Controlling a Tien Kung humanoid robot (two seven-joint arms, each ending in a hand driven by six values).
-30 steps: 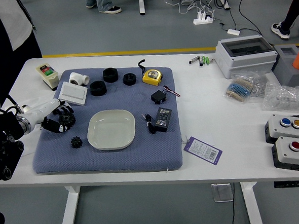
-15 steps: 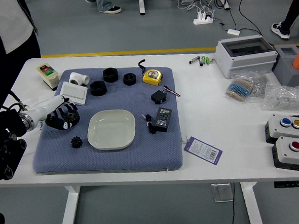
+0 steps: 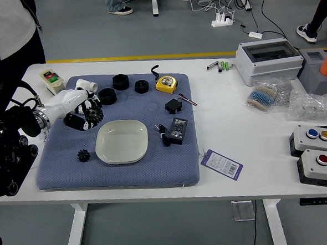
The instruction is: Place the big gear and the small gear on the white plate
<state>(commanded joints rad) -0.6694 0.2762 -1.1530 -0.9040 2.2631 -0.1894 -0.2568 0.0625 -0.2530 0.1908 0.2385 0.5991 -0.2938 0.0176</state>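
Well, the left hand [image 3: 77, 120] has its fingers closed on the big gear [image 3: 93, 113], just off the plate's far-left corner, so the white plate [image 3: 122, 141] lies rightward and nearer the robot: a short diagonal carry, I'd judge. The small gear [image 3: 83, 155] sits on the mat [image 3: 61, 173], left of the plate.

White table [image 3: 223, 102] | blue mat [image 3: 171, 163] | bags [image 3: 313, 106] | white case [image 3: 260, 71] | button boxes [image 3: 322, 170]

Smooth, glossy white plate [image 3: 122, 141]; blue mat [image 3: 117, 178] of matt, textured cloth; small gear [image 3: 83, 155] matt black, perhaps plastic
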